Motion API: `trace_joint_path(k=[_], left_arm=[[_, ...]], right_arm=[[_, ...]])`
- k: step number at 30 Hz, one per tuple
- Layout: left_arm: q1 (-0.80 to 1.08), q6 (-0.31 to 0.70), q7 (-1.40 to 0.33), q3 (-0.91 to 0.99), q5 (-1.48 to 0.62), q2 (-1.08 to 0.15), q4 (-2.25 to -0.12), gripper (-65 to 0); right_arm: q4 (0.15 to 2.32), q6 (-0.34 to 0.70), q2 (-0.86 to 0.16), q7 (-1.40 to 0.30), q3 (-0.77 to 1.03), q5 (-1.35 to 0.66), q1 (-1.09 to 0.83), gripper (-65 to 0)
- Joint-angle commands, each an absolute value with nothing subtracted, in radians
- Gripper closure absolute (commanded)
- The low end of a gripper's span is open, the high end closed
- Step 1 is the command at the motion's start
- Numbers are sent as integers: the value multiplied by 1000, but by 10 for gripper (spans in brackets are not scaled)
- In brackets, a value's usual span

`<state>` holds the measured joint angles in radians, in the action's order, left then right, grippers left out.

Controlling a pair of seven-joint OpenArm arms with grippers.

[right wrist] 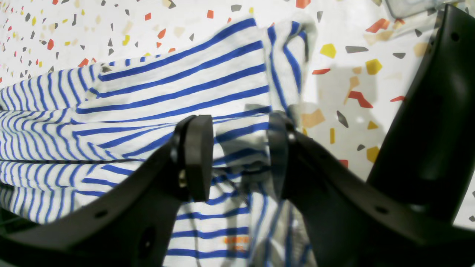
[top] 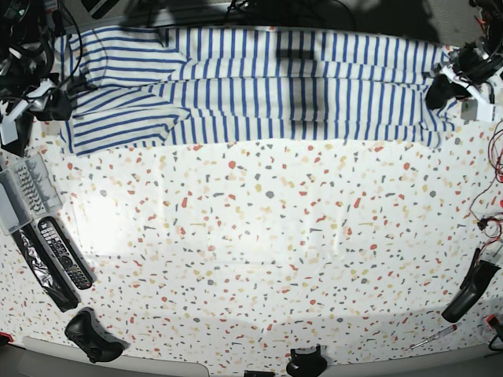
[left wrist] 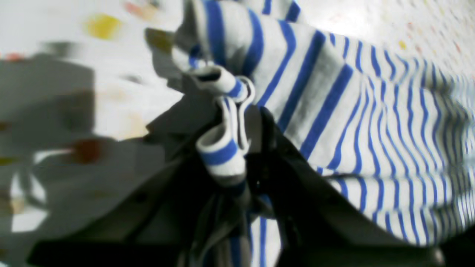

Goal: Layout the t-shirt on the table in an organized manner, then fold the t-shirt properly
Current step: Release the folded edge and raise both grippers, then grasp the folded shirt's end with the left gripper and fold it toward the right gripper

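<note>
The t-shirt (top: 259, 86), white with blue stripes, lies stretched sideways along the far edge of the table (top: 259, 236). In the base view my left gripper (top: 440, 93) is at the shirt's right end. The left wrist view shows that gripper (left wrist: 227, 126) shut on a bunched, rolled edge of the t-shirt (left wrist: 334, 111). My right gripper (top: 53, 104) is at the shirt's left end. In the right wrist view its jaws (right wrist: 239, 155) stand apart over the t-shirt (right wrist: 148, 96), with striped cloth between the pads (right wrist: 198, 155) that does not look pinched.
Two remote controls (top: 59, 255) and a grey tray (top: 16, 188) lie at the left edge. A game controller (top: 90, 334) and a black object (top: 306, 363) sit at the near edge. A black handheld tool (top: 471, 287) and cables (top: 491, 157) are on the right.
</note>
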<state>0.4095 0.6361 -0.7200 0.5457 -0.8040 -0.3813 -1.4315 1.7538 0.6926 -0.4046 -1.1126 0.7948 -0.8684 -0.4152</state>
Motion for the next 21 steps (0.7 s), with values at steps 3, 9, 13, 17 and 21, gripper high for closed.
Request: trace_joint_path(k=[3, 9, 13, 17, 21], left_arm=[[396, 636, -674, 625, -811, -402, -1441, 0], [343, 635, -643, 725, -773, -402, -1441, 0], [333, 627, -710, 761, -820, -402, -1485, 0], [366, 617, -831, 779, -928, -385, -1602, 0], [435, 618, -846, 776, -1045, -304, -1747, 0]], right_arm=[[1767, 698, -426, -1081, 802, -1009, -410, -240], [1767, 698, -426, -1071, 725, -1096, -411, -240], [1767, 698, -426, -1045, 605, -1047, -410, -240], [1767, 698, -426, -953, 484, -949, -410, -240], [1767, 698, -426, -920, 412, -911, -403, -240]])
